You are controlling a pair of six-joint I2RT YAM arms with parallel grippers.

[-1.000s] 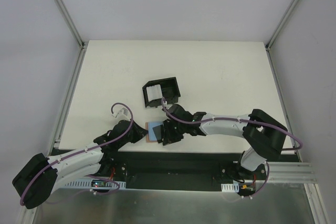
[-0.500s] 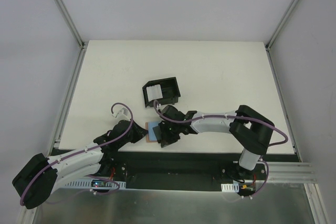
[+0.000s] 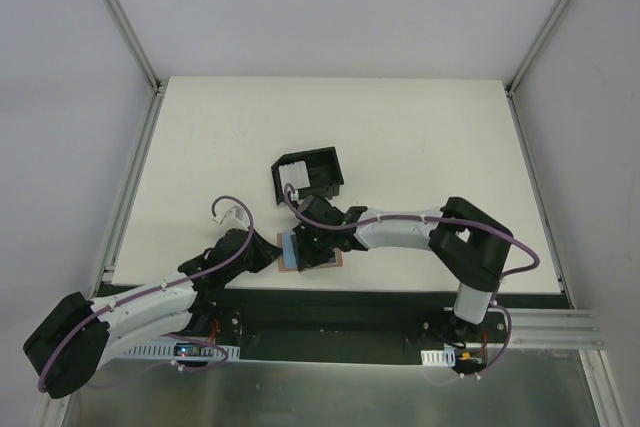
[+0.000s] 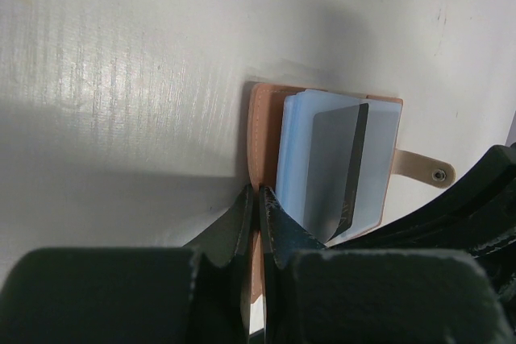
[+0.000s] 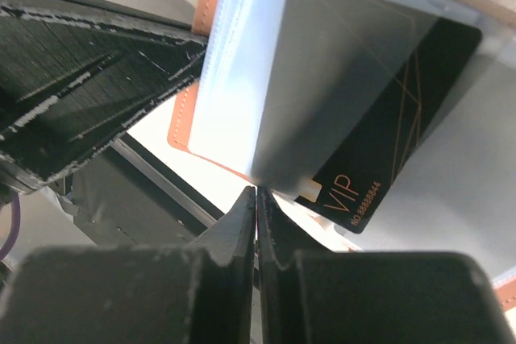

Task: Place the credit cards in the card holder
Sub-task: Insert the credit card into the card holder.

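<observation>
White tabletop [image 3: 420, 147] fills your view. Your left gripper [image 4: 258, 199] has its jaws clamped on the left rim of the tan card holder [image 4: 262, 130], which lies open by the table's near edge. A black VIP card [image 5: 363, 118] sits tilted, partway into the holder's pale blue sleeves [image 4: 294, 159], its lower edge by the closed tips of your right gripper [image 5: 256, 195]. Just beyond, a black box [image 3: 325, 169] holds white cards [image 3: 292, 179].

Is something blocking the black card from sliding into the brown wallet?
Nothing visible blocks it. The black card is already partway under the clear sleeve of the card holder. The left fingers pinch the holder's leather edge, off to the side of the card's path.
</observation>
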